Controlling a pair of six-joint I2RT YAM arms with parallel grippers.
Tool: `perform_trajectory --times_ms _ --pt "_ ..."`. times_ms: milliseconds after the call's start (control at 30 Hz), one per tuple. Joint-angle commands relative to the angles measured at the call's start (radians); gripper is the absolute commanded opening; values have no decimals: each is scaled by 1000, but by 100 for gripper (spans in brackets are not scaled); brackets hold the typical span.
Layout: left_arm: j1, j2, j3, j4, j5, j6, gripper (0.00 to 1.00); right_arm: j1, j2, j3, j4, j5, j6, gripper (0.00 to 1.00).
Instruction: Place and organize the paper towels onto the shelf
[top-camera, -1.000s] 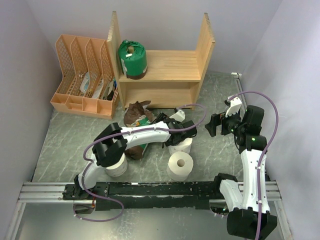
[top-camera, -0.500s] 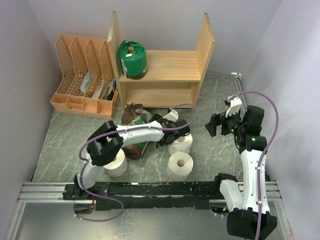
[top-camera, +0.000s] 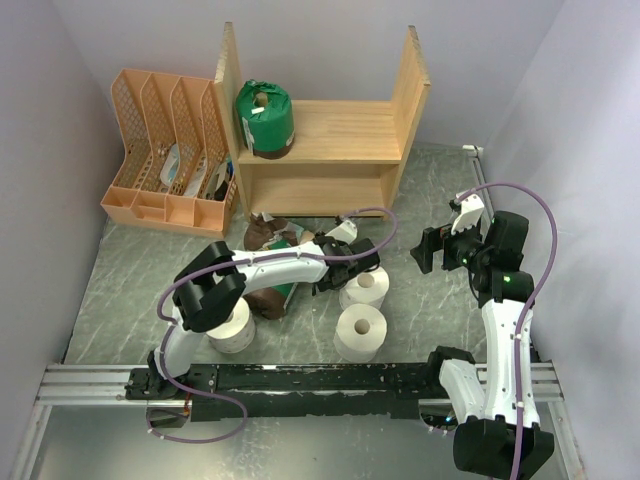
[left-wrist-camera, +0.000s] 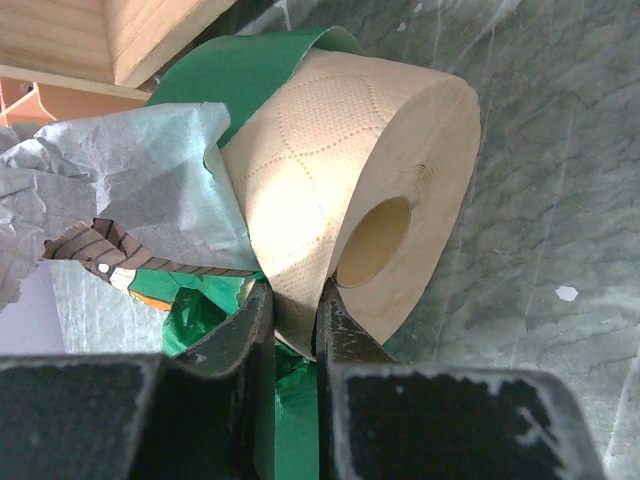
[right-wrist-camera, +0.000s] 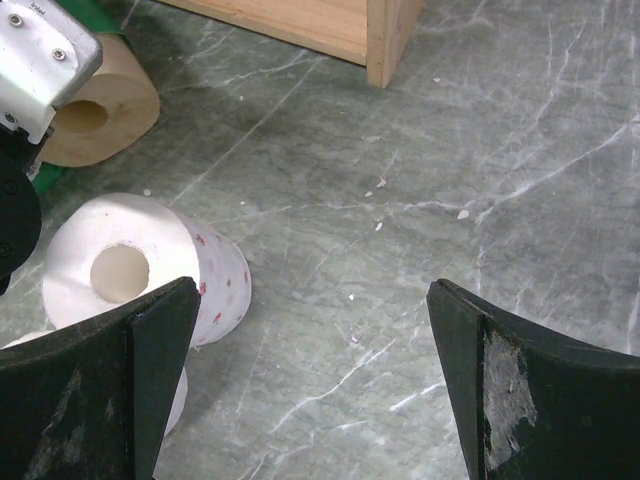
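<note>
Rolls of paper towel awaiting transfer to a wooden shelf, described from the arm bases outward. Nearest, an upright white roll (top-camera: 360, 330) stands on the grey marbled counter (top-camera: 130, 290), with a second white roll (top-camera: 363, 287) just beyond it and a third white roll (top-camera: 237, 330) partly hidden under the left arm's elbow. The right tool (right-wrist-camera: 312, 300) hovers over bare counter to their right, jaws spread wide and holding nothing. Next, the left tool (left-wrist-camera: 293, 300) grips the cream roll (left-wrist-camera: 320, 150), its jaws close together on the roll's lower rim. This roll lies on its side on the counter in front of the shelf, hollow core towards the wrist camera. The fingers (left-wrist-camera: 335, 320) bite the wound paper just below the core, not inside it. Crumpled green plastic (left-wrist-camera: 235, 75) touches the roll's far side. Farthest, the shelf (top-camera: 345, 130) carries one green-wrapped roll (top-camera: 265, 118) at the left end of its upper board, and an orange rack (top-camera: 165, 150) stands beside it. Handling, as judged: the cream roll is light, soft and easily crushed, so a thin pinch of its wall may dent it or let outer sheets peel. One finger through the core and the other outside would likely hold more surely. The plastic looks slippery and could drag along.
</note>
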Motion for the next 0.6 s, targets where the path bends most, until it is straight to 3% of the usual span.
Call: perform_trajectory --times_ms 0,233,567 --pt "7 -39 38 -23 25 -8 13 4 -15 5 11 3 5 100" --pt "-4 -115 179 -102 79 20 13 4 -16 5 12 1 3 100" --pt "1 -254 497 -180 268 85 13 4 -16 5 10 0 3 100"
